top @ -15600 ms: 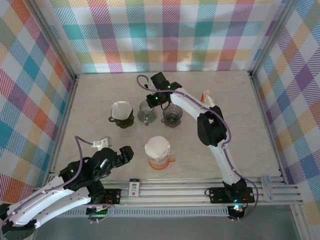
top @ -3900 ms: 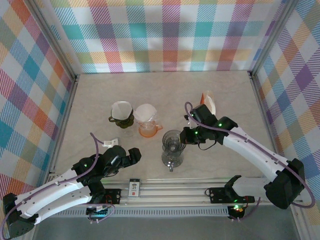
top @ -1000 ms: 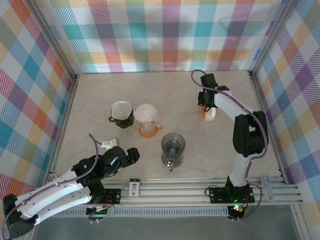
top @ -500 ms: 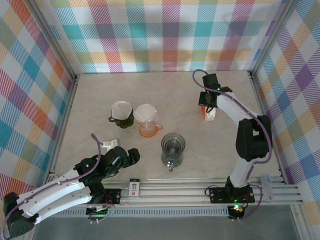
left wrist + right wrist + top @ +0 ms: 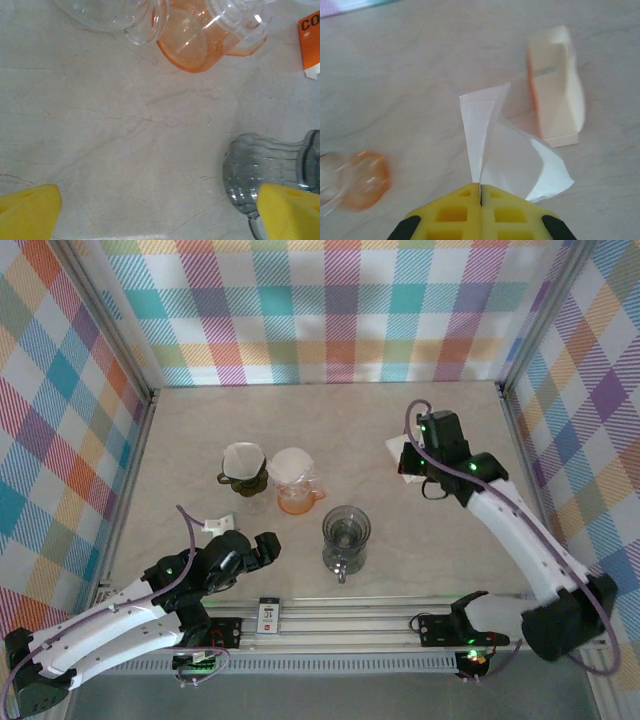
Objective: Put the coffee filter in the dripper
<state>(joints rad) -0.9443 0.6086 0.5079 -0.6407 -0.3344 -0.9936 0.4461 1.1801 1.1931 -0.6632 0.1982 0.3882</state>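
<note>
Pinch confirmed: my right gripper (image 5: 481,192) clamps the coffee filter (image 5: 506,155); I see my left gripper (image 5: 160,207) spread wide near the dripper (image 5: 265,175).

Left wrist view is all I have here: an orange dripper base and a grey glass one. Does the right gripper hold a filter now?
Observer: Yes. In the right wrist view the right gripper is shut on a white paper filter, pinched at its lower edge.
Operator: Where is it above the table?
Observer: In the top view it is over the right part of the table, to the right of all three drippers.
Operator: Which dripper has no filter?
Observer: The grey glass dripper is empty. The orange dripper and the dark green dripper each hold a white filter.
</note>
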